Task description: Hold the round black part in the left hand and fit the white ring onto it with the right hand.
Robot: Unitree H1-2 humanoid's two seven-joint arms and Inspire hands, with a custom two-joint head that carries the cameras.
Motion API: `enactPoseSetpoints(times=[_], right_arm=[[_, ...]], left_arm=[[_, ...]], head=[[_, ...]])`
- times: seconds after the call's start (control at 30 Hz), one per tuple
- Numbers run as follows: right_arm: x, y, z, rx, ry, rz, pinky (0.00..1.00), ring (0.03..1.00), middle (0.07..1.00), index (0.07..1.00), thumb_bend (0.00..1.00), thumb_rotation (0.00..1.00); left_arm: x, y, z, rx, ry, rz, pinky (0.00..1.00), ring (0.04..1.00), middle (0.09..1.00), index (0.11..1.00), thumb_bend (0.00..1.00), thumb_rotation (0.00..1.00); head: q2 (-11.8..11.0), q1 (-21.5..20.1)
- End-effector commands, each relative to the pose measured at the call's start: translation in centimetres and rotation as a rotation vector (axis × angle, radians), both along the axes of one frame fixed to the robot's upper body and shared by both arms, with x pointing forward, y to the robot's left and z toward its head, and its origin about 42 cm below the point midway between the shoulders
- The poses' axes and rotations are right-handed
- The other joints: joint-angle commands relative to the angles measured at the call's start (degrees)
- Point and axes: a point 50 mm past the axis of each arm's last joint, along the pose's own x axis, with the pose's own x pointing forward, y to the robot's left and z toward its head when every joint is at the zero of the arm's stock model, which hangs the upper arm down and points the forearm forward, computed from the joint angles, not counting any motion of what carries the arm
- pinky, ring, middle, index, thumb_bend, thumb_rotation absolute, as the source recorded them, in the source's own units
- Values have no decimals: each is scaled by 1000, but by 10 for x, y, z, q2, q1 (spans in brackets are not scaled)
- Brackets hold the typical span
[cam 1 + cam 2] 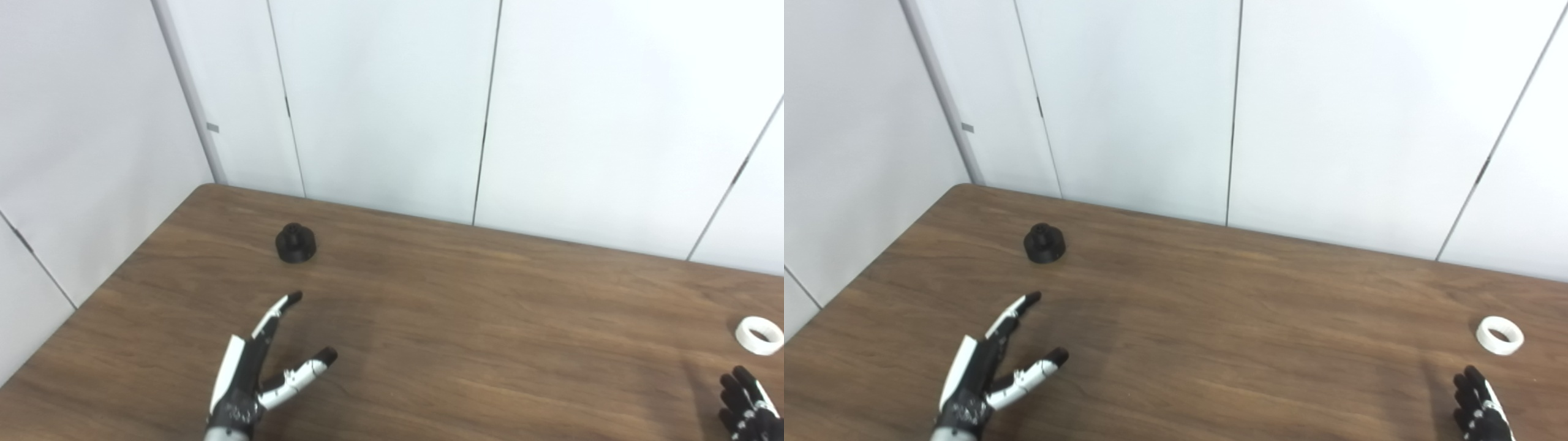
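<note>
Brown wood grain runs across the table, which meets white wall panels at its far edge. On the table's far left stands the black part, round, with a smaller knob on top, upright and untouched. The left hand comes in from the bottom edge nearer the camera than the part, well short of it and slightly to its left; its fingers are spread and stretched toward the part, the thumb splayed out to the right, and it holds nothing. Bare table lies between the fingertips and the part. At the far right, the white ring lies flat on the wood with its opening facing up, near the table's right side. The right hand shows only partly at the bottom right corner, just below the ring and apart from it; its dark fingers point up toward the ring and look extended and empty, though most of the hand is cut off by the edge. Part and ring lie well apart, at opposite sides of the table.
</note>
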Motion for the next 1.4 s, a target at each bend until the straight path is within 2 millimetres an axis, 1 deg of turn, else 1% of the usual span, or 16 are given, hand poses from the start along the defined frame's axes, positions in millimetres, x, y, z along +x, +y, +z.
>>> enactPoseSetpoints(times=[0.0, 0.13, 0.23, 0.33, 0.43, 0.57, 0.67, 0.87, 0.93, 1.0, 1.17, 1.37], right_arm=[[-5, -1, -2, -14, -9, -3, 995, 956, 935, 937, 776, 993], [-4, 0, -1, -19, -12, -3, 994, 958, 933, 937, 770, 998], [-4, 1, 0, -18, -12, -2, 1000, 961, 938, 944, 774, 1000], [-4, 1, 1, -19, -17, 0, 983, 951, 936, 944, 761, 1000], [-4, 2, 0, -17, -22, 1, 978, 947, 933, 939, 762, 997], [-5, 3, 1, -17, -24, 4, 996, 949, 933, 941, 775, 997], [-6, 3, 2, -11, -23, 2, 1000, 956, 939, 944, 768, 999], [-8, 6, 5, -12, -10, 8, 1000, 950, 933, 944, 752, 1000], [-10, 6, 6, -21, -1, 43, 1000, 988, 981, 986, 727, 1000], [-10, 5, 6, -19, 4, 60, 1000, 997, 996, 997, 724, 1000], [-8, 6, 6, 2, -14, 68, 1000, 1000, 1000, 1000, 660, 1000], [-6, 6, 7, 17, -19, 69, 1000, 1000, 1000, 1000, 660, 1000]], left_arm=[[16, 8, 29, 106, -82, 20, 1000, 999, 962, 911, 938, 400], [33, 24, 50, 228, -75, 32, 1000, 1000, 971, 922, 949, 393], [50, 38, 61, 313, -57, 40, 1000, 1000, 960, 913, 982, 401], [66, 49, 69, 356, -28, 57, 1000, 1000, 975, 910, 1000, 401], [81, 57, 74, 414, -6, 87, 1000, 1000, 972, 898, 1000, 390], [104, 68, 77, 497, 23, 131, 1000, 1000, 959, 875, 1000, 403], [123, 77, 78, 520, 40, 158, 1000, 1000, 953, 867, 1000, 404], [155, 93, 78, 507, 84, 187, 1000, 1000, 957, 852, 1000, 396], [164, 96, 79, 511, 103, 188, 1000, 1000, 961, 856, 1000, 410], [174, 98, 80, 523, 122, 184, 1000, 1000, 965, 860, 1000, 425], [196, 103, 79, 560, 163, 185, 1000, 1000, 965, 857, 1000, 430], [217, 105, 75, 586, 215, 169, 1000, 1000, 965, 854, 1000, 417]], head=[[0, 0], [2, -1], [4, 0], [6, -1], [8, -1], [11, -2], [11, -3], [16, -7], [17, -7], [17, -7], [17, -9], [17, -11]])
